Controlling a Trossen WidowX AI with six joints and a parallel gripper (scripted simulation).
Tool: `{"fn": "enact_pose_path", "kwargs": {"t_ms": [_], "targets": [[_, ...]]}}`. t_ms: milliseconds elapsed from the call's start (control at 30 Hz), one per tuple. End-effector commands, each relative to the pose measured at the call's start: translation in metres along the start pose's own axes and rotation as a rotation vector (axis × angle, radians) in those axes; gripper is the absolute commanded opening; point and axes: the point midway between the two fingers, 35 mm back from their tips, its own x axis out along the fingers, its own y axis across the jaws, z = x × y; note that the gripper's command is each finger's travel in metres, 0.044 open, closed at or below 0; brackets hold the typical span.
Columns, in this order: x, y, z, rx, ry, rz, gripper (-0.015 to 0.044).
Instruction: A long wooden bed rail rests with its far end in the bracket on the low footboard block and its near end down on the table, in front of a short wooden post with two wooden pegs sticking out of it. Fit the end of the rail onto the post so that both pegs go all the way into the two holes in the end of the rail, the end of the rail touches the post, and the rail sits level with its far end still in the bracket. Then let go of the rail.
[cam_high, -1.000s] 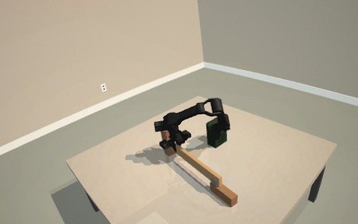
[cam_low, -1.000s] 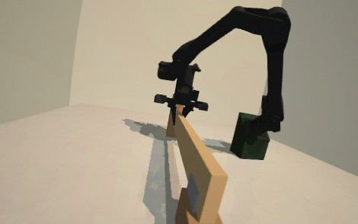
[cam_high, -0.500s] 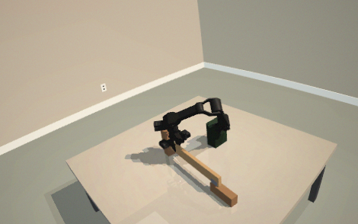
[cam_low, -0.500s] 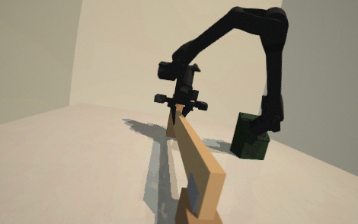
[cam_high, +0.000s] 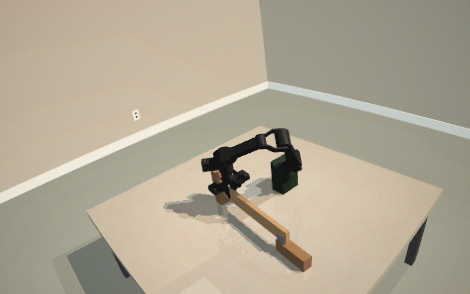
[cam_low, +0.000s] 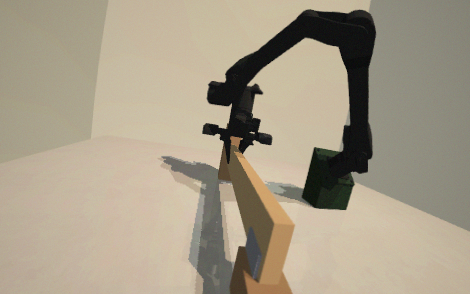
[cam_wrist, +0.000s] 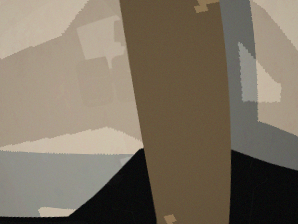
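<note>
The long wooden rail (cam_high: 260, 216) (cam_low: 262, 210) (cam_wrist: 180, 100) is held off the table, with its shadow beside it. Its far end is at the grey bracket (cam_low: 253, 252) on the low footboard block (cam_high: 295, 256) (cam_low: 260, 287); how deep it sits is unclear. My gripper (cam_high: 227, 192) (cam_low: 235, 150) (cam_wrist: 172, 153) is shut on the rail near its other end, fingers on either side. The short wooden post (cam_high: 222, 198) (cam_low: 224, 170) stands just beyond that end, partly behind the gripper. The pegs, the holes and any gap between rail and post are hidden. I cannot tell whether the rail is exactly level.
The dark green block (cam_high: 284, 176) (cam_low: 327, 182) stands at the arm's base, to the right of the rail and post. The arm arches from there over to the post. The tabletop (cam_high: 350, 210) has its left edge beyond the post and the arm's shadow.
</note>
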Motion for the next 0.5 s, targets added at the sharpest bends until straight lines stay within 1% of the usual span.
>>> {"fn": "enact_pose_path", "kwargs": {"t_ms": [0,467], "targets": [[-0.0024,-0.0004,-0.0034,0.001,0.005,-0.007,0.0],[-0.0027,-0.0004,-0.0077,0.001,0.005,-0.007,0.0]]}}
